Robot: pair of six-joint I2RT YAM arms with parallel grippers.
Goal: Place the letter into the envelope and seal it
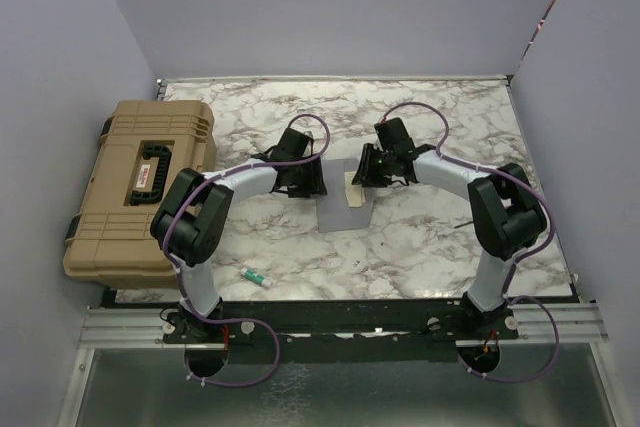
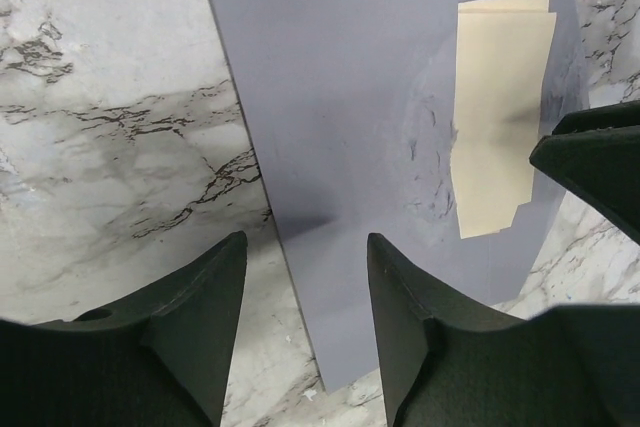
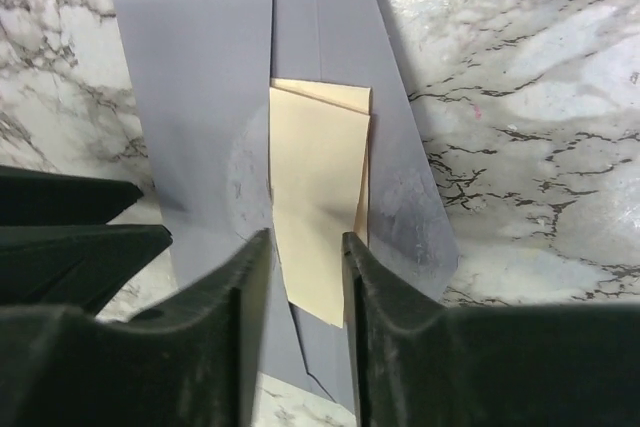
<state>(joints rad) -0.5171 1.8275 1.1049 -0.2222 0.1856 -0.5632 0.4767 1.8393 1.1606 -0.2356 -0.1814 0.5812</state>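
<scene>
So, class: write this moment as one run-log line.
left gripper open over envelope edge | right gripper open astride letter | letter partly inside envelope, not yet fully in

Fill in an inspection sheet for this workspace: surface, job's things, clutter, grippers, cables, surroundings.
Surface: table, white marble pattern.
Job's things: grey envelope lies flat, unsealed; folded letter is partly inside it.
Clutter: tan case at left; small green-white tube near front.
Grippers: left gripper open over envelope's edge; right gripper astride letter's end, grip unclear.
Cables: purple cables run along both arms, looped at bases.
Surroundings: lilac walls; metal rail at near edge.
</scene>
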